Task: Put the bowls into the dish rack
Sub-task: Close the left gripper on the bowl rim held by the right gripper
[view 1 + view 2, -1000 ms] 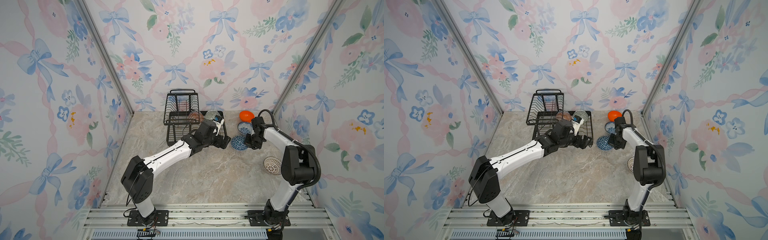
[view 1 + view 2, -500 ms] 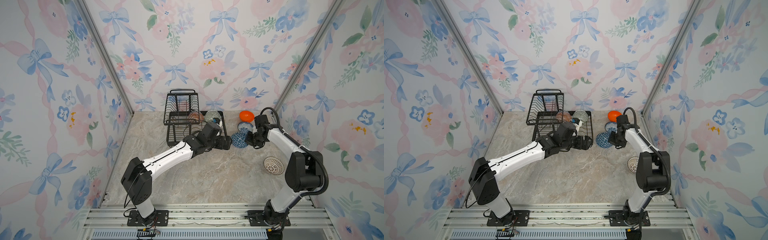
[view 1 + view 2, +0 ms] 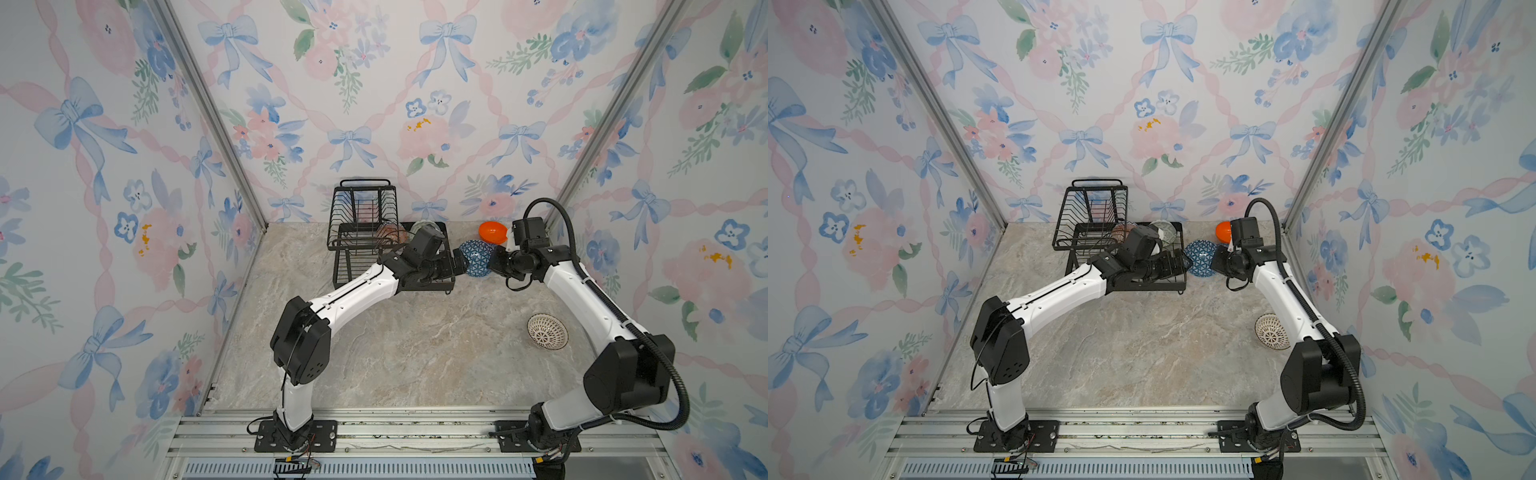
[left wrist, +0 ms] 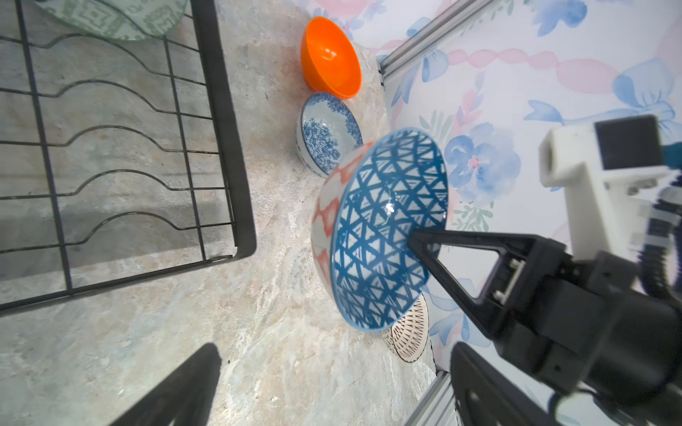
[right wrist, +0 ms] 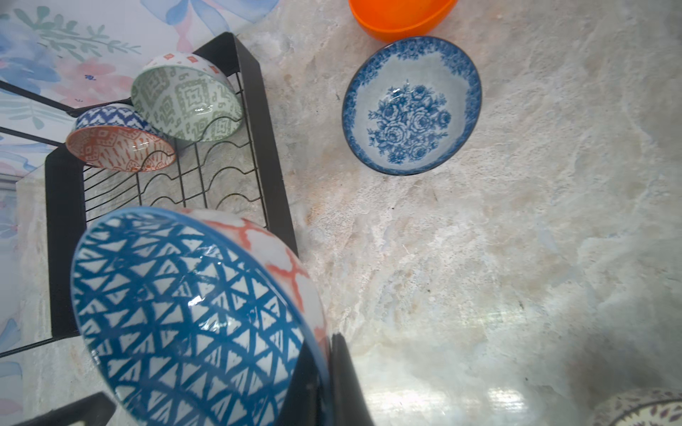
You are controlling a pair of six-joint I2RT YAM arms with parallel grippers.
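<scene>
Left wrist view: my right gripper [image 4: 415,241] is pinched on the rim of the dark-blue geometric bowl [image 4: 383,228], held on edge in the air just right of the dish rack [image 4: 228,147]. My left gripper [image 3: 459,262] stands wide and empty just left of the bowl. Risk: so thin a rim pinch on glossy glaze may slip if the left gripper nudges it, dropping it to the table [image 4: 258,332] near the floral bowl [image 4: 326,134]

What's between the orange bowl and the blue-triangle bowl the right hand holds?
The blue floral bowl, upright on the table, seen in the left wrist view.
</scene>
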